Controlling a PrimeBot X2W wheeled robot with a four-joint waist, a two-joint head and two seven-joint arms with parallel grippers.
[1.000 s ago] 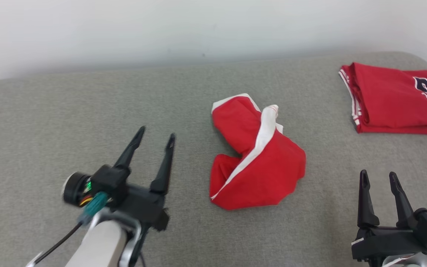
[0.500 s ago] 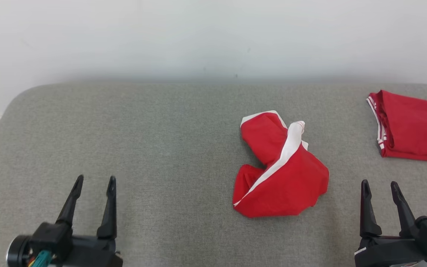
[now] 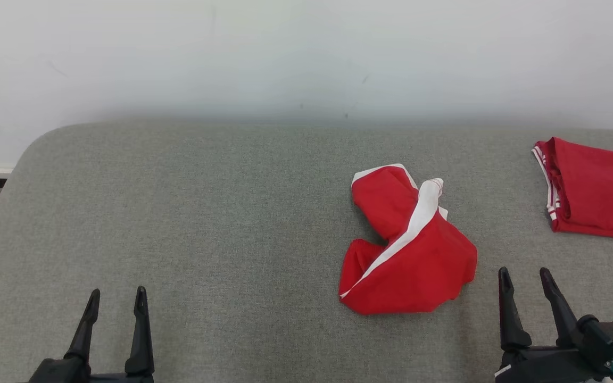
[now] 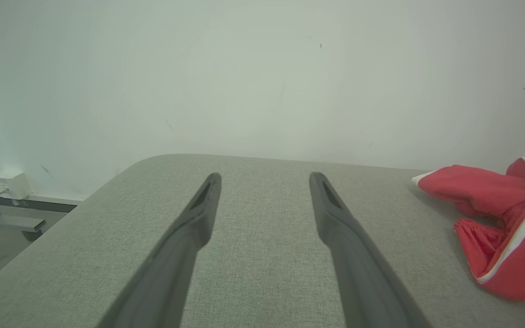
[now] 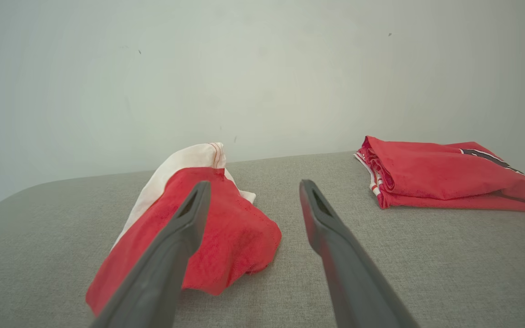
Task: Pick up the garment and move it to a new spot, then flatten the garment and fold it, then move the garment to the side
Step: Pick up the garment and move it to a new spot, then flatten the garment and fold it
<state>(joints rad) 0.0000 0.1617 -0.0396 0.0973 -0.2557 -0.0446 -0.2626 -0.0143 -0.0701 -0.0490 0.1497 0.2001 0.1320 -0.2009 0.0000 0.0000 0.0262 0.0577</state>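
Note:
A crumpled red garment [image 3: 405, 244] with a white stripe lies in a heap right of the middle of the grey padded surface [image 3: 205, 213]. It also shows at the right edge of the left wrist view as the garment [image 4: 508, 228], and ahead-left in the right wrist view as the garment [image 5: 212, 228]. My left gripper [image 3: 116, 298] stands open at the lower left, well away from the garment, with nothing between its fingers. Just right of and nearer than the heap, my right gripper [image 3: 524, 276] is open and empty too.
A folded red jersey [image 3: 594, 191] with striped trim lies at the far right, also seen as the jersey [image 5: 440, 175]. A pale wall [image 3: 306, 53] stands behind the surface. The surface's rounded left corner [image 3: 35, 143] drops to the floor, where a wall socket [image 4: 9, 182] sits.
The head camera has tilted up and turned, so the whole scene shifted. My left gripper has drawn back from beside the garment to the lower left. The garment lies as before.

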